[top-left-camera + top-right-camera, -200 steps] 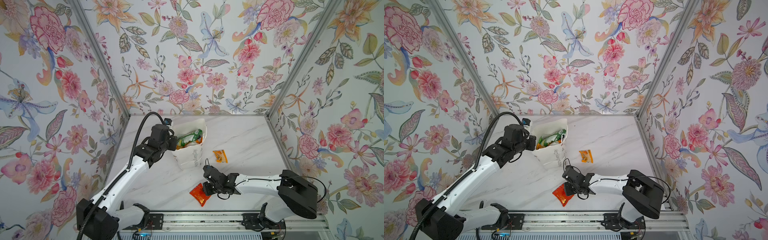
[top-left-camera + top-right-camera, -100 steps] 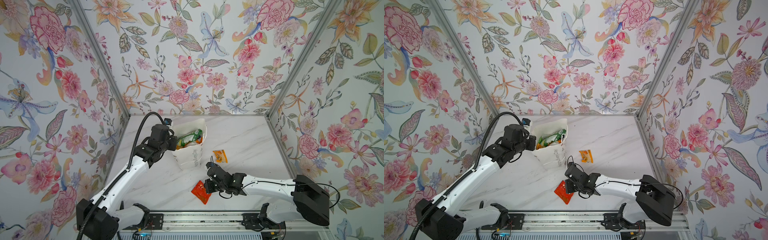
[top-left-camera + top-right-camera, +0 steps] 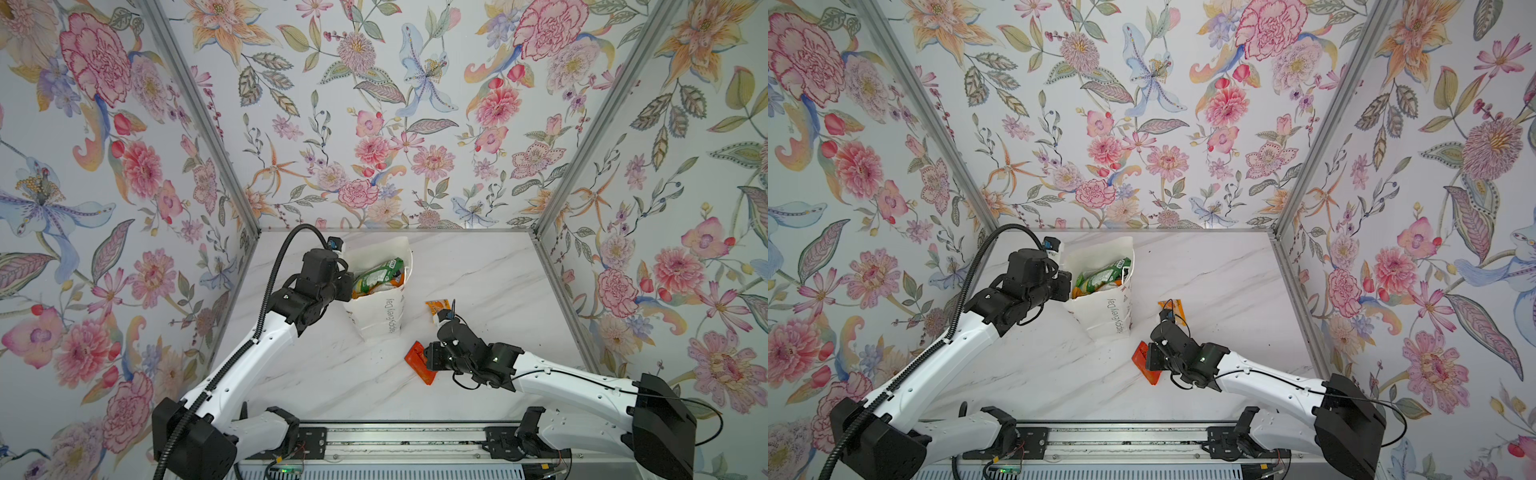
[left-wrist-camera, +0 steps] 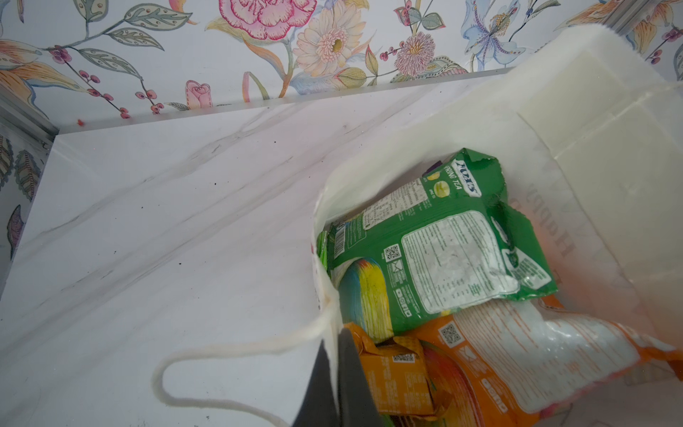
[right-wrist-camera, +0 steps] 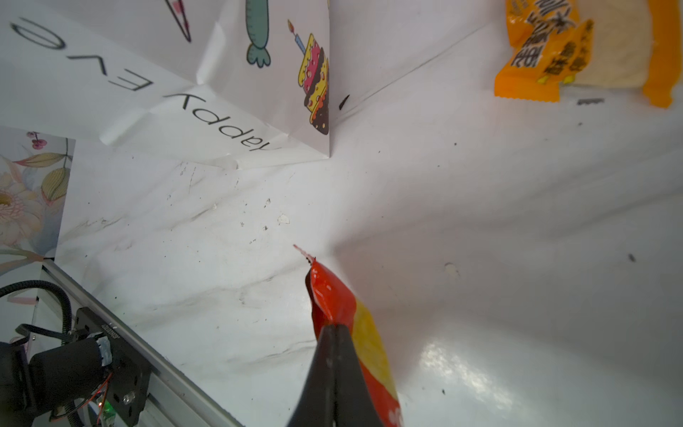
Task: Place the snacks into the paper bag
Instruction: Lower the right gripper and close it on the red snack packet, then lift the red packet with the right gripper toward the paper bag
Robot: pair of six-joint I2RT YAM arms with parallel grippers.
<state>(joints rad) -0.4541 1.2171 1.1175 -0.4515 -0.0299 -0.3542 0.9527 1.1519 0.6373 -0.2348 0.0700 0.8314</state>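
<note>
The white paper bag (image 3: 376, 320) (image 3: 1115, 316) stands open at mid-table, with a green FOX'S bag (image 4: 443, 236) and orange packets (image 4: 517, 355) inside. My left gripper (image 3: 348, 286) (image 4: 337, 342) is shut on the bag's rim, one finger inside and one outside, beside the cord handle (image 4: 221, 347). My right gripper (image 3: 428, 359) (image 5: 334, 329) is shut on the red-orange foil pack (image 3: 417, 362) (image 3: 1143, 365) (image 5: 332, 295), held just off the marble in front and to the right of the bag. A small orange sachet (image 3: 437, 308) (image 3: 1173, 309) (image 5: 547, 55) lies flat to the bag's right.
Floral walls close in the marble table (image 3: 478, 274) on three sides. A metal rail (image 3: 395, 436) with the arm bases runs along the front edge. The bag's printed side (image 5: 240, 74) faces my right wrist.
My right gripper has closed on the red-orange pack and carried it away from the front edge toward the bag. The left arm and the bag have stayed still.
</note>
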